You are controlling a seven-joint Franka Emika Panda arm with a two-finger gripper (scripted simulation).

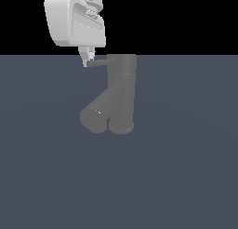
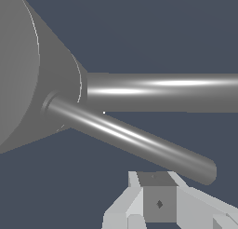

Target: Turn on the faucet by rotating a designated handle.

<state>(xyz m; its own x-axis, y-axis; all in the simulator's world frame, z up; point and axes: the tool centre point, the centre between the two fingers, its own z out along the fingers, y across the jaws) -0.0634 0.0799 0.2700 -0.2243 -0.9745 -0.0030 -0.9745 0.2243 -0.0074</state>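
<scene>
Closest to my wrist camera sit both fingertips (image 2: 159, 204) of my gripper (image 1: 87, 60), beside the thin handle (image 2: 135, 139) (whether my jaws are parted I cannot tell). Only the exterior view shows the whole faucet (image 1: 120, 95) standing on the floor (image 1: 186, 177), my gripper at the handle's free end.

Taking the faucet (image 1: 121, 95) as landmark: its upright body and the thick diagonal spout fill the low space on the exterior view's left of the body, down to the table (image 1: 186, 177). The thin handle (image 1: 97, 63) juts sideways from the cap toward that same side, and the hand (image 1: 87, 60) sits right at its free tip. Above the cap, and on the body's other side, the room is open
</scene>
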